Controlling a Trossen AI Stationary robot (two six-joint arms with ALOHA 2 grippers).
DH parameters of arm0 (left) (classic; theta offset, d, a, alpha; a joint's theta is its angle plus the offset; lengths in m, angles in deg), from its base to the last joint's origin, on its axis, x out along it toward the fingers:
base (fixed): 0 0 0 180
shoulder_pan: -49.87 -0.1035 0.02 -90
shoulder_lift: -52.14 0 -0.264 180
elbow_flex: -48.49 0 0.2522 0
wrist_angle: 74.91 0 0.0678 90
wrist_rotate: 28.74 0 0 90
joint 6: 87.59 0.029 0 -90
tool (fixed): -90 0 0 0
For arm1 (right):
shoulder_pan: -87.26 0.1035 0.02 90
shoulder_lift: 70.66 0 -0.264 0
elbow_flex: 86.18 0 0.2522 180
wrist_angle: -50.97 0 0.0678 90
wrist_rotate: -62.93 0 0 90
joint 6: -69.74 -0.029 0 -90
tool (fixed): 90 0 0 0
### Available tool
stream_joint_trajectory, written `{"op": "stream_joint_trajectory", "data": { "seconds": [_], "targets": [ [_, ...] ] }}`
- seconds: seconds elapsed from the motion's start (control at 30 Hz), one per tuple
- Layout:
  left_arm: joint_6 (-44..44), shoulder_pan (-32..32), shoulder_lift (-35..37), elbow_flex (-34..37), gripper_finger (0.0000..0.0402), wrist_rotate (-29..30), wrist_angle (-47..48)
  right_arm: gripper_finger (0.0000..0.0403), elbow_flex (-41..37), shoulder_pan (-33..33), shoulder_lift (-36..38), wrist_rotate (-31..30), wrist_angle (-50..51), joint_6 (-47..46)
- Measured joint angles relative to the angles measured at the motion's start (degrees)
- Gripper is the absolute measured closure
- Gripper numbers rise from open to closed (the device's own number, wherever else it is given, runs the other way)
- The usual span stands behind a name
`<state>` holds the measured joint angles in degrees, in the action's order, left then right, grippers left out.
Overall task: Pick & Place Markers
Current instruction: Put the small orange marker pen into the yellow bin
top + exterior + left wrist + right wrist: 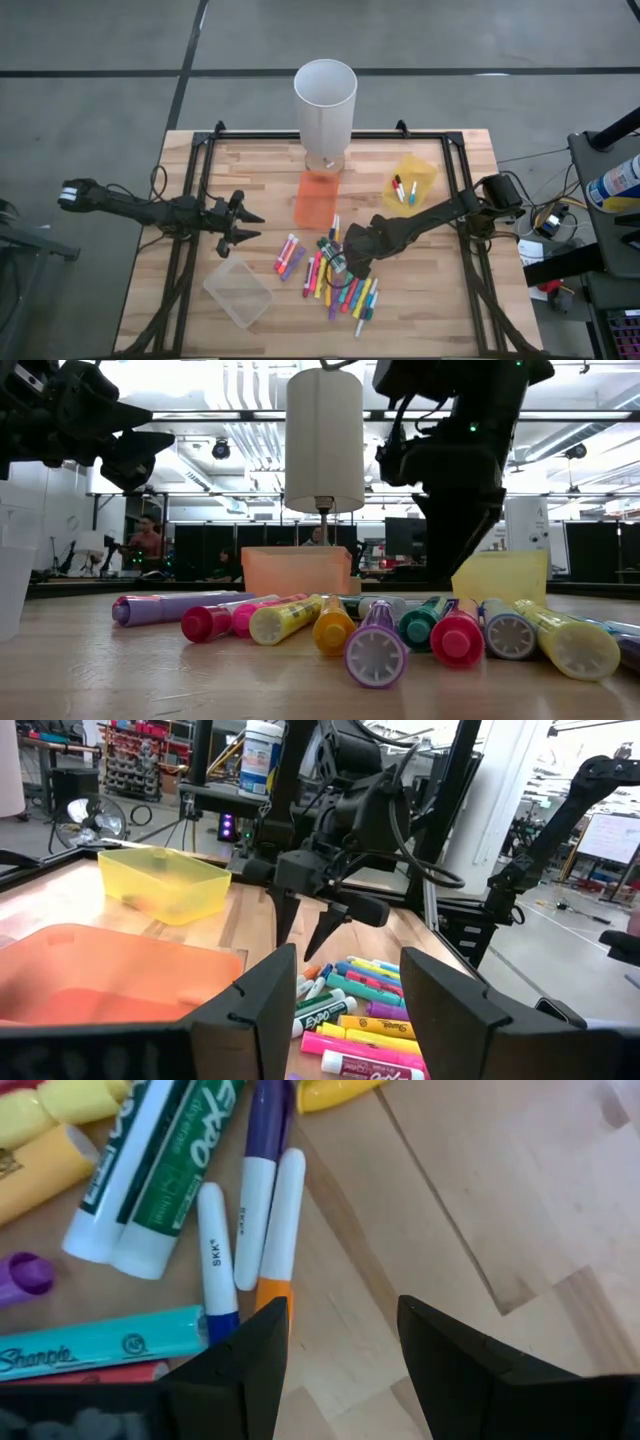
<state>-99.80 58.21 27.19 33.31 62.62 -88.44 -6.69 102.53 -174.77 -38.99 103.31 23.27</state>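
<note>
Many coloured markers (pixel 335 280) lie in a loose pile on the wooden table, and a few more markers (pixel 403 188) lie in the yellow bin (pixel 420 172). My right gripper (pixel 340 263) stands open over the pile's far part, fingers pointing steeply down. In the right wrist view its fingers (pixel 262 1342) stand just past the orange cap of a white marker (pixel 281 1220), beside a white-and-blue marker (pixel 214 1258). In the left wrist view its tips (pixel 302 948) hover close above the pile (pixel 365 1015). My left gripper (pixel 247 226) waits open and level at the table's left.
A tall white cylinder (pixel 325 100) stands at the far middle, with an orange bin (pixel 317 200) in front of it. A clear bin (pixel 238 292) sits near the front left. Green Expo markers (pixel 165 1170) and a teal Sharpie (pixel 100 1345) lie beside the right fingers.
</note>
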Motion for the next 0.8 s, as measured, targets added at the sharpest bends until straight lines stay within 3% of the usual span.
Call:
{"op": "stream_joint_trajectory", "data": {
  "seconds": [0.8],
  "targets": [
    [0.01, -0.01, 0.0, -0.01, 0.0227, 0.0, 0.0, 0.022, -3.73, 1.0, -0.03, 0.06, -8.32, -4.55]
  ]
}}
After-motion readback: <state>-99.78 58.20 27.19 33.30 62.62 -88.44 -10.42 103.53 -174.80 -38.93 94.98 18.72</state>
